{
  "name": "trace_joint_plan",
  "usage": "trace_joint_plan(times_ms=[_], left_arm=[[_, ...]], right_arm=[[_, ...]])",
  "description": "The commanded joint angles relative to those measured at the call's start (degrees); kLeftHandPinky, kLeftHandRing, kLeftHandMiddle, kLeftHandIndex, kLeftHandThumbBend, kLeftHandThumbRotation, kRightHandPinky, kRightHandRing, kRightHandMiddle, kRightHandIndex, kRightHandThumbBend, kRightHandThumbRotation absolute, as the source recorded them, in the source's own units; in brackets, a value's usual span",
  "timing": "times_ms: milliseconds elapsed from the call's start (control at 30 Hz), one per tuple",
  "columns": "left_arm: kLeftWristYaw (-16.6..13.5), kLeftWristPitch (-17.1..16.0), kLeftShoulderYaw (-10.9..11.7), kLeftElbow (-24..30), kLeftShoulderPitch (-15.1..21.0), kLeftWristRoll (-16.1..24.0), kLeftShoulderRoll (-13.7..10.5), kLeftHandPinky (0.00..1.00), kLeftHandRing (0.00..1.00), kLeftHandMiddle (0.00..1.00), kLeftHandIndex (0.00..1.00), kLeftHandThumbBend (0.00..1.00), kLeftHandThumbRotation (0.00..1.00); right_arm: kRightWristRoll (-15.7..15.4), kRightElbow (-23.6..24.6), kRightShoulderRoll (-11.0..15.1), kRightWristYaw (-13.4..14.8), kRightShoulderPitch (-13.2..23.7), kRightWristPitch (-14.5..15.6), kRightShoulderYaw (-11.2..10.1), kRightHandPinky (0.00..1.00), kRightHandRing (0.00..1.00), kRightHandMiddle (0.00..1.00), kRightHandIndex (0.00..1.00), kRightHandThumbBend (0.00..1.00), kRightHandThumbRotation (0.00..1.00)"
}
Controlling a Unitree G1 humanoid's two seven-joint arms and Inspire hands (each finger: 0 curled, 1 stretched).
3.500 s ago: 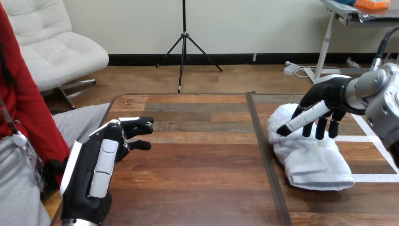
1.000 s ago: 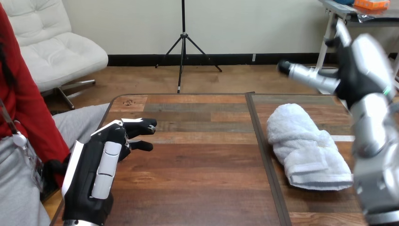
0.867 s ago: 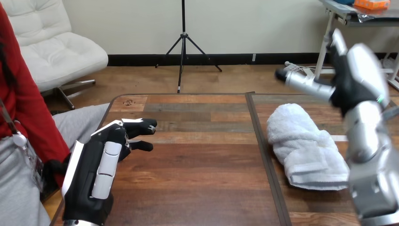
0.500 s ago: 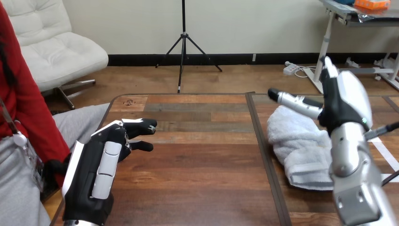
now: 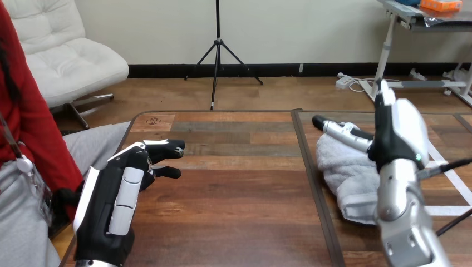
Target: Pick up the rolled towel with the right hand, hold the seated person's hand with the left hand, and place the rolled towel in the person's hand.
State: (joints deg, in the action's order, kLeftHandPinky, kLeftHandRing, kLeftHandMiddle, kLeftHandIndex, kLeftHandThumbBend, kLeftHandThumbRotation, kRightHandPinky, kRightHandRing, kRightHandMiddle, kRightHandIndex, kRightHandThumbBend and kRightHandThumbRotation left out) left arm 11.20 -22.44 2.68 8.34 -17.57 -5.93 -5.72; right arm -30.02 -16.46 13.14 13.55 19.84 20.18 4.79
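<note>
The rolled white towel (image 5: 346, 167) lies on the right part of the wooden table (image 5: 234, 211), its near end hidden behind my right forearm. My right hand (image 5: 396, 130) hangs just over the towel's far end, turned edge-on, open, with one digit stretched left toward the table's seam. It holds nothing. My left hand (image 5: 114, 194) hangs over the table's left edge, back up, fingers (image 5: 164, 148) relaxed and pointing right, with nothing in it. The person (image 5: 28, 139) sits at the view's left, beside my left hand.
A dark seam (image 5: 313, 183) runs front to back between the table's two parts, just left of the towel. White tape lines (image 5: 448, 210) mark the surface at the right. Bare wood stretches between my two hands.
My right hand left the towel, rose high at the right, then came back down and left to hang over the towel's far end. My left hand and the towel have stayed put.
</note>
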Motion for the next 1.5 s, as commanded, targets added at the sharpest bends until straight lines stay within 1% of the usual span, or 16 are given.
trace_joint_plan(times_ms=[0,133,300,400,500,733,900,1000,1133,1300,1467], left_arm=[[-0.1,-0.39,-0.45,0.92,2.25,-0.2,0.33,0.59,0.72,0.7,0.54,0.69,1.0],[-0.13,-0.35,-0.41,1.07,2.2,-0.36,0.38,0.6,0.72,0.69,0.54,0.68,1.0],[-0.23,-0.07,-0.32,1.24,2.22,-0.37,0.31,0.6,0.72,0.69,0.53,0.69,1.0],[-0.02,-0.45,-0.19,0.97,2.36,-0.3,0.03,0.59,0.72,0.68,0.53,0.69,1.0],[-0.03,-0.73,-0.09,0.8,2.49,-0.2,-0.04,0.59,0.72,0.68,0.53,0.68,1.0],[0.24,-0.62,0.1,0.76,2.61,-0.93,-0.1,0.59,0.72,0.68,0.53,0.68,1.0],[0.28,-0.93,0.19,0.63,2.69,-0.86,-0.16,0.59,0.71,0.68,0.53,0.68,1.0],[0.4,-0.65,0.19,0.82,2.69,-1.03,-0.23,0.58,0.71,0.67,0.53,0.68,1.0],[0.47,-0.34,0.18,1.2,2.59,-1.0,-0.37,0.58,0.71,0.67,0.53,0.68,1.0],[0.42,-0.38,0.21,1.22,2.63,-0.81,-0.47,0.58,0.71,0.67,0.53,0.69,1.0],[0.38,-0.11,0.28,1.4,2.57,-0.98,-0.48,0.58,0.71,0.67,0.52,0.69,1.0]], right_arm=[[0.91,-4.57,-1.33,2.59,3.16,-1.96,0.03,1.0,1.0,1.0,1.0,1.0,0.61],[1.21,-7.21,-2.02,4.02,3.9,-1.91,0.14,1.0,1.0,1.0,1.0,1.0,0.6],[1.83,-10.03,-2.71,5.03,4.82,-1.89,-0.08,1.0,1.0,1.0,1.0,1.0,0.58],[1.91,-11.74,-2.97,5.89,5.33,-2.06,0.02,1.0,1.0,1.0,1.0,1.0,0.57],[1.97,-13.68,-3.19,6.47,6.07,-1.62,0.22,1.0,1.0,1.0,1.0,1.0,0.57],[3.01,-17.85,-4.07,8.04,7.65,-1.25,-0.11,1.0,1.0,1.0,1.0,1.0,0.57],[3.18,-20.48,-4.35,9.3,8.66,-0.82,0.22,1.0,1.0,1.0,1.0,1.0,0.57],[3.49,-22.37,-4.38,9.52,9.38,-0.82,0.24,1.0,1.0,1.0,1.0,1.0,0.58],[3.19,-25.1,-4.37,10.1,10.49,0.04,0.68,1.0,1.0,1.0,1.0,1.0,0.59],[3.05,-27.58,-4.3,11.05,11.31,-0.41,1.06,1.0,1.0,1.0,1.0,1.0,0.6],[3.63,-29.97,-4.24,11.3,12.01,-0.97,1.04,1.0,1.0,1.0,1.0,1.0,0.59]])
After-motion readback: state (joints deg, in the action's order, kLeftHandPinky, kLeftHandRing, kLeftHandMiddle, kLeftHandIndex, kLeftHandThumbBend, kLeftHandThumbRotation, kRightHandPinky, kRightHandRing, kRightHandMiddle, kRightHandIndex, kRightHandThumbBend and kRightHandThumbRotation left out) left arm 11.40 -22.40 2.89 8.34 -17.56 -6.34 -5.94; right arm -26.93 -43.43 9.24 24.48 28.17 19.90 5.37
